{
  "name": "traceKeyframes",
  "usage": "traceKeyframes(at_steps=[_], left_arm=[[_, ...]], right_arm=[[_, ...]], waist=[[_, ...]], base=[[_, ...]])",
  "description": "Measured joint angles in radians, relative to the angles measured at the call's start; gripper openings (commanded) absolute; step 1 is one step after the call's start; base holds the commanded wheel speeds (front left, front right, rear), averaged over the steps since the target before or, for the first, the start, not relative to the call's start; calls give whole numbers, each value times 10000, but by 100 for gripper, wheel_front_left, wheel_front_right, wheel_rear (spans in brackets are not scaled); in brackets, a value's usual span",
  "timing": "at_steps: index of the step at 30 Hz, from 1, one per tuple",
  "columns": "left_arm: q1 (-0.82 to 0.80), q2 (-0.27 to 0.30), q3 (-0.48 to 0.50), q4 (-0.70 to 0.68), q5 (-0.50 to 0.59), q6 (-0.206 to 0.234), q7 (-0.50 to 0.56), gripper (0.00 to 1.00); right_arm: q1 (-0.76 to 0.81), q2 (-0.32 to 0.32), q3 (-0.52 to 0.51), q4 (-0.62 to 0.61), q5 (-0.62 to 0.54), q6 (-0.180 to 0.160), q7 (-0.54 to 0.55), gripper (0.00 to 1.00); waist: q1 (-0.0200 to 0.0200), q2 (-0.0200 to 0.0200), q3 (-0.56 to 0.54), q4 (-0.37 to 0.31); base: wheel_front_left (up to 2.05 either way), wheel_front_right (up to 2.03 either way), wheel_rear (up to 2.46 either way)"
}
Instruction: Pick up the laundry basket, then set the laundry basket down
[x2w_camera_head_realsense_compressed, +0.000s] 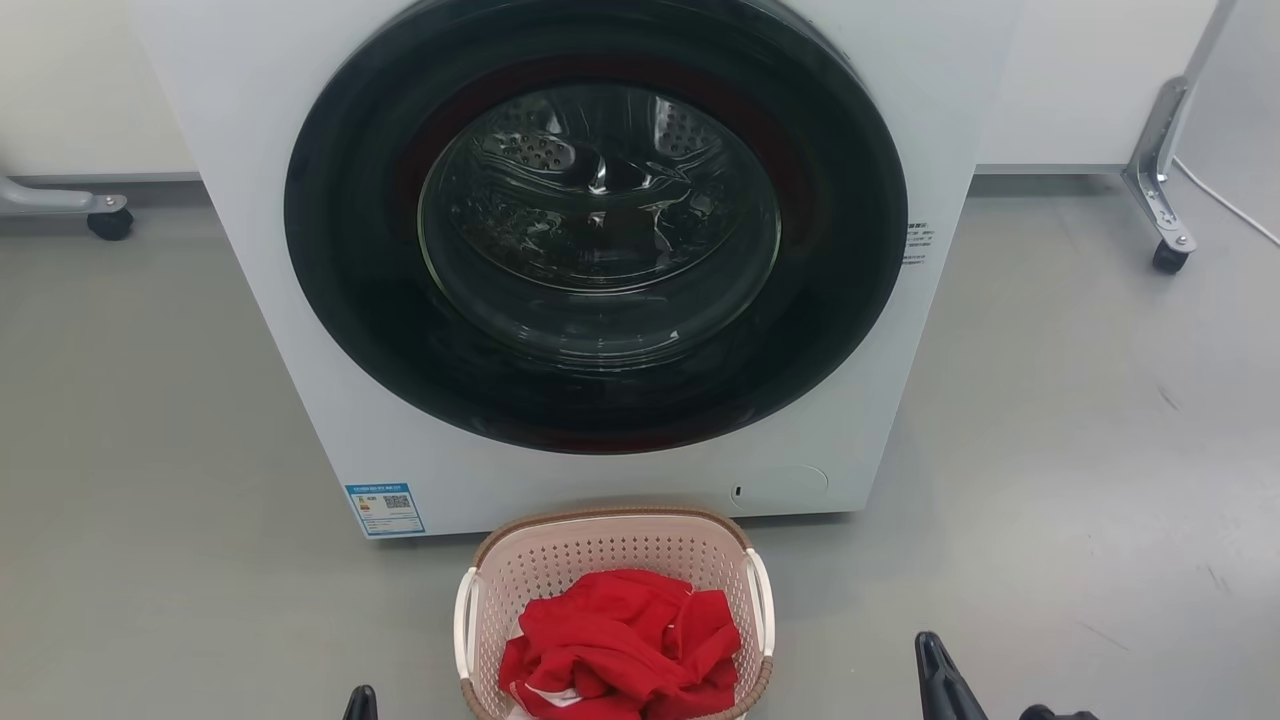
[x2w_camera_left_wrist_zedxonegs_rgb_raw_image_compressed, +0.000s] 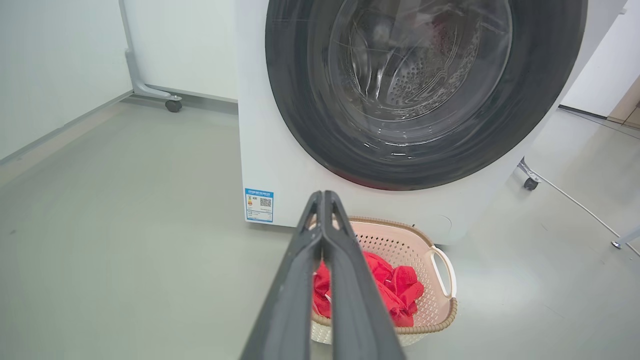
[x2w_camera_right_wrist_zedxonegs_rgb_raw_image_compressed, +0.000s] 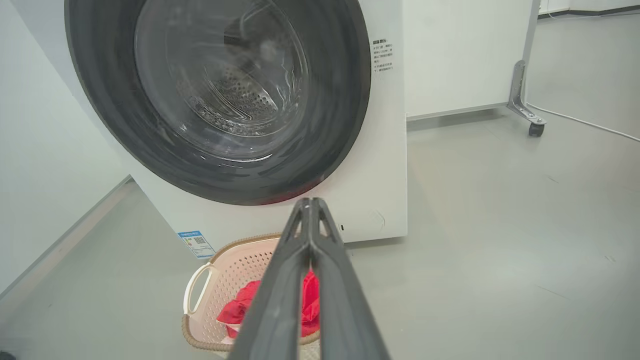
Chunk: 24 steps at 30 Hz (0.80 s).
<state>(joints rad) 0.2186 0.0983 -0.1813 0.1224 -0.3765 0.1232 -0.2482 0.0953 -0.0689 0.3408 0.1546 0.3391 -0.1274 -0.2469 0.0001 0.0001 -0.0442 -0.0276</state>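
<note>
The laundry basket (x2w_camera_head_realsense_compressed: 610, 560) is pale pink perforated plastic with a brown woven-look rim and white side handles. It stands on the grey floor in front of the washing machine and holds red cloth (x2w_camera_head_realsense_compressed: 620, 645). In the head view my left gripper (x2w_camera_head_realsense_compressed: 360, 703) peeks in at the bottom edge, left of the basket, and my right gripper (x2w_camera_head_realsense_compressed: 940, 680) to its right. Both are apart from the basket. In the left wrist view my left gripper (x2w_camera_left_wrist_zedxonegs_rgb_raw_image_compressed: 323, 196) is shut and empty above the basket (x2w_camera_left_wrist_zedxonegs_rgb_raw_image_compressed: 400, 245). My right gripper (x2w_camera_right_wrist_zedxonegs_rgb_raw_image_compressed: 310, 202) is likewise shut and empty above the basket (x2w_camera_right_wrist_zedxonegs_rgb_raw_image_compressed: 235, 260).
A white front-loading washing machine (x2w_camera_head_realsense_compressed: 300, 330) with a dark round door (x2w_camera_head_realsense_compressed: 595, 225) stands right behind the basket. Wheeled metal frame legs stand at the far left (x2w_camera_head_realsense_compressed: 108, 222) and far right (x2w_camera_head_realsense_compressed: 1165, 250). A white cable (x2w_camera_right_wrist_zedxonegs_rgb_raw_image_compressed: 585, 122) lies on the floor at the right.
</note>
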Motion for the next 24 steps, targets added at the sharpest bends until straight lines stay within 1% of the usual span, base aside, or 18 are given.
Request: traceKeyframes(at_steps=[5, 15, 16, 24], left_arm=[[-3, -35, 50, 63, -142, -56, 102, 0], [-92, -59, 345, 224, -1409, -278, 485, 0], [-126, -63, 405, 249, -1747, -347, 548, 0], [-367, -92, 621, 366, -2677, -539, 886, 0]], right_arm=[[51, 2, -111, 102, 188, 48, 82, 0], [-34, 21, -589, 178, 1505, 280, 445, 0], [-55, 31, -694, 205, 1787, 324, 529, 0], [-241, 52, -1097, 330, 2836, 523, 861, 0]], waist=[[0, 0, 16, 6], [0, 0, 69, 36], [0, 0, 79, 43], [0, 0, 116, 65]], base=[[0, 0, 0], [0, 0, 0], [0, 0, 0], [0, 0, 0]])
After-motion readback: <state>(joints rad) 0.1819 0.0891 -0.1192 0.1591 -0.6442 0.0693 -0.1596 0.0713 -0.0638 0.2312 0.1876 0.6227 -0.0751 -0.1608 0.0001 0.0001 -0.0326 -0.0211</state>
